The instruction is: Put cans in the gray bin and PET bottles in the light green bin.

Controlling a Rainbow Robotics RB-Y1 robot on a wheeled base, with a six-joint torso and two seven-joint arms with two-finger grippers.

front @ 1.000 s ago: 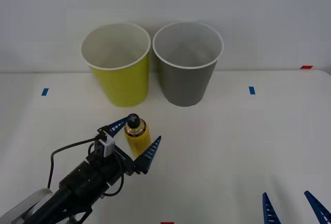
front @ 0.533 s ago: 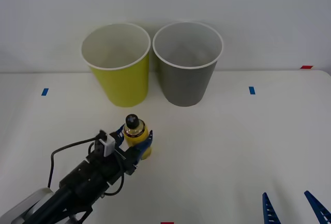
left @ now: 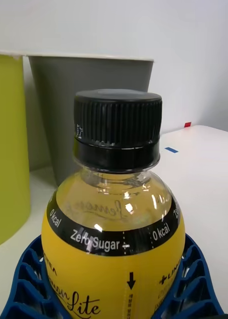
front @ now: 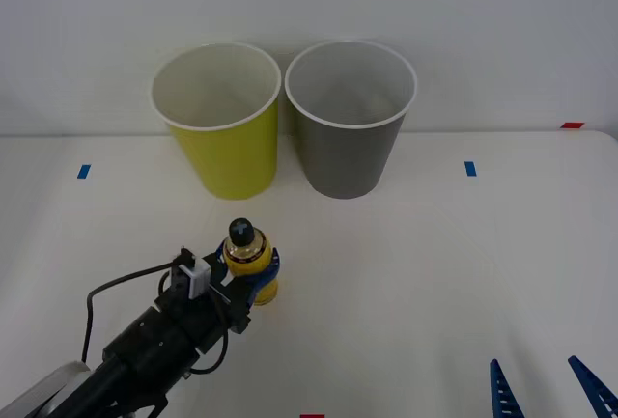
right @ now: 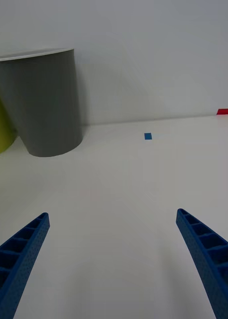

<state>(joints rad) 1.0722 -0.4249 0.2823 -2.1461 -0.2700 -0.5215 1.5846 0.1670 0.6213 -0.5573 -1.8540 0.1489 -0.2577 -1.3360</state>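
- The left gripper, wide open a second ago, now clamps the yellow PET bottle upright on the white table.
- The grasp looks secure; lifting to the light green bin comes next.
- The right gripper waits open, low right.

Open table is stretching wide between the clamped yellow bottle and the spread right gripper; ahead, the light green bin and gray bin are standing side by side, blocking passage between them.
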